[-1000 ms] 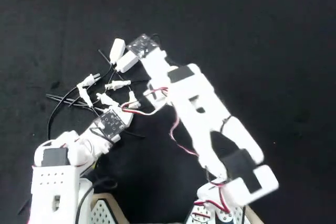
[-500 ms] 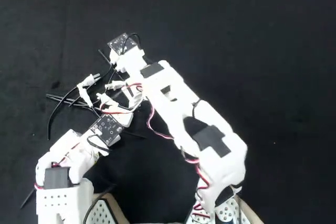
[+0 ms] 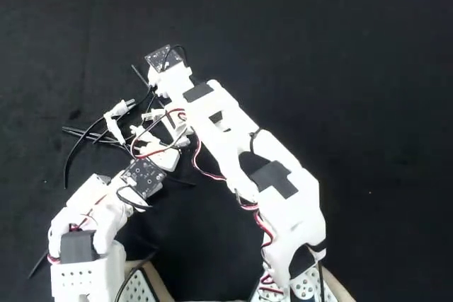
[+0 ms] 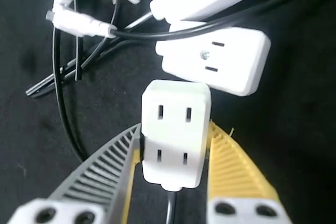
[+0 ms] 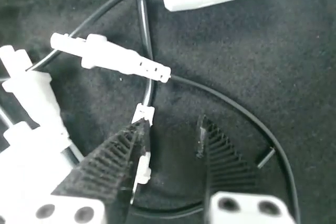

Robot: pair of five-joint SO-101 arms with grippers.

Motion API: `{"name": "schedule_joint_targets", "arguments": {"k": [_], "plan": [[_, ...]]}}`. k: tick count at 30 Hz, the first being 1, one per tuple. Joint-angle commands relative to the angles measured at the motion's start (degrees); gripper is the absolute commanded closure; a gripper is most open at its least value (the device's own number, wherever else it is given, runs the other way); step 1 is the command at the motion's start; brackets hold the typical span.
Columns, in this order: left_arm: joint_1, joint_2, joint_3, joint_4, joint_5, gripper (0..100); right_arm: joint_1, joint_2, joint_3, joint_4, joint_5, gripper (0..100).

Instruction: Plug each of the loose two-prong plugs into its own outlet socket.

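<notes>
My left gripper (image 4: 176, 129) is shut on a white outlet socket (image 4: 176, 135), its slots facing the camera; in the high view the left gripper (image 3: 164, 155) sits at the near edge of the cable tangle. Two more sockets (image 4: 212, 59) lie just beyond it. Several loose white two-prong plugs (image 3: 120, 109) on black cords lie left of centre. My right gripper (image 5: 172, 129) hangs open low over the cloth, with one plug (image 5: 110, 59) ahead of it and a small white plug (image 5: 143, 145) beside one finger. From above, the right gripper (image 3: 157, 97) is over the plugs.
Black cords (image 3: 85, 136) trail left from the tangle across the black cloth (image 3: 354, 90). The right arm (image 3: 241, 153) lies diagonally over part of the sockets and hides them. Bare cloth spreads to the right and at the back.
The right arm has swung left and its gripper has come down over the plugs, covering the far sockets. The left arm has turned slightly with its socket.
</notes>
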Motion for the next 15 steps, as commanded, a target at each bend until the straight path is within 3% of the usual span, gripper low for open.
{"name": "schedule_joint_targets", "arguments": {"k": [1,7,11,15], "plan": [[-0.75,-0.44,0.57,2.99,2.99,97,-0.62,-6.55,-2.59,3.87,-0.26,83.9],[-0.48,-0.44,0.13,2.81,4.4,96,2.2,-19.03,-1.1,10.64,1.14,83.9],[-0.4,-0.53,-0.48,1.67,10.11,86,2.81,-25.63,1.63,12.66,1.76,83.9],[-0.31,-0.53,-0.75,1.49,11.43,75,3.69,-28.53,5.41,12.66,3.25,83.9]]}}
